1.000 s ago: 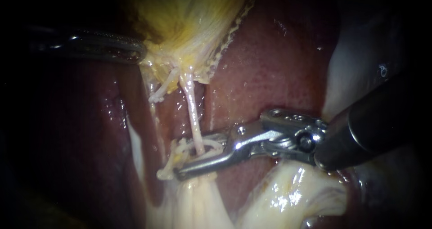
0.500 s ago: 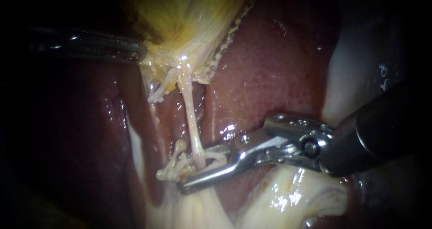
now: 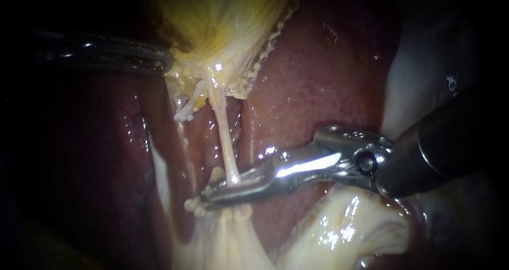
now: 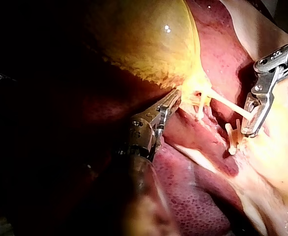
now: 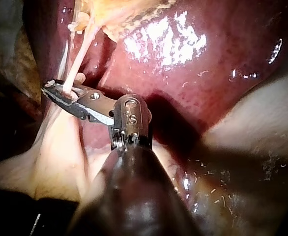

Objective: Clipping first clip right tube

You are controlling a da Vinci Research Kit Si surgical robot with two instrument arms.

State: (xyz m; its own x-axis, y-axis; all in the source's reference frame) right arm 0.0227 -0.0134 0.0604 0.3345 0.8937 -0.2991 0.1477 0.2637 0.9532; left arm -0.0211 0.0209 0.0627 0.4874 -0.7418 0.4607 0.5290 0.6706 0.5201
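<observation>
Endoscope view: right instrument [image 3: 205,201] came in from the right and lay across the lower end of the right tube [image 3: 225,137]. Its jaws were pressed together on the tube from both sides, with only a sliver of gap at the tips. I judged this was the squeeze step, set low on the tube to leave free length above for later work. I could not make out the clip inside the jaws.

Left instrument [image 3: 161,63] came in from the far left, jaws pinched on the gallbladder [image 3: 222,20] at its neck. I judged this pull was what drew the tube straight and lifted it off the liver [image 3: 318,73], so the jaws could pass around it cleanly.

The right tube looked thin, pale pink-white and glossy. It ran taut from the yellow neck tissue down into the jaws, with dark red liver behind it. A shorter stub [image 3: 185,108] hung just left of it, its end free and not in the jaws.

Left wrist view: left instrument [image 4: 173,100] gripped the gallbladder's edge, and the tube [image 4: 222,101] stretched from there to the right instrument [image 4: 248,132].

Right wrist view: tube [image 5: 80,54] entered the closed jaws near the tips of the right instrument [image 5: 53,88].
</observation>
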